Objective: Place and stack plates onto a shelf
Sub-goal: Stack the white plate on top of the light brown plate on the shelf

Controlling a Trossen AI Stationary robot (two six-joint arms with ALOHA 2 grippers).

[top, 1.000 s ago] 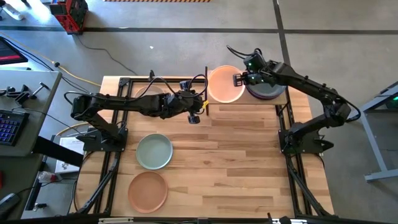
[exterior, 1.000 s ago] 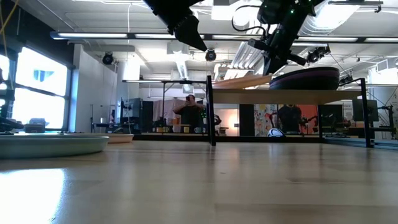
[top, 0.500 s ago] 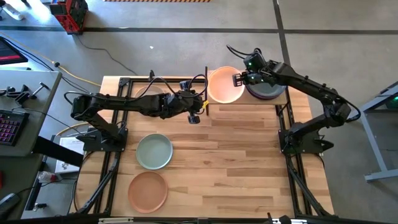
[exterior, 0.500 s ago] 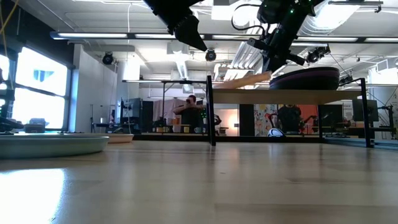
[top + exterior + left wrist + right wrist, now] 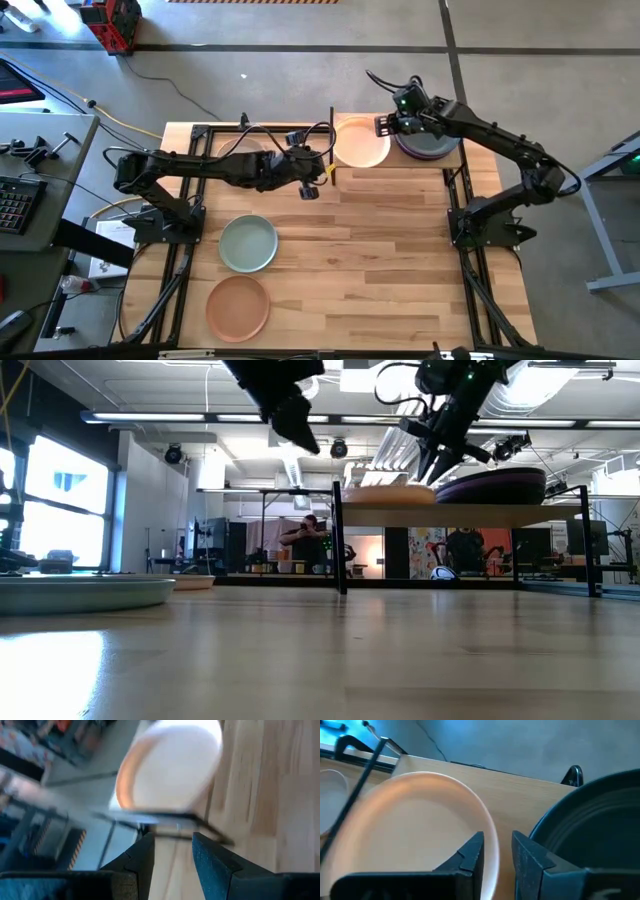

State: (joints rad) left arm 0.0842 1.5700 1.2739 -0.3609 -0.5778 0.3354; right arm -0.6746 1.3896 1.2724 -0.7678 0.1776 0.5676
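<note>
On the shelf (image 5: 395,165), the beige plate (image 5: 361,142) lies flat just beside a dark plate stack (image 5: 430,146). Sage plate (image 5: 247,243) and terracotta plate (image 5: 238,307) sit on the counter (image 5: 380,260). Stack colours are hard to separate. Right end effector (image 5: 383,127) is at the beige rim, fingers parted, grip unclear. Left end effector (image 5: 311,182) hovers near the shelf, open, empty.

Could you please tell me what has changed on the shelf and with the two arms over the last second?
The peach plate, tilted a second ago, now lies flat on the shelf beside the dark stack. The right gripper has opened at its rim and let it go. The left gripper shifted slightly and stays open. The sage green plate and terracotta plate have not moved.
</note>
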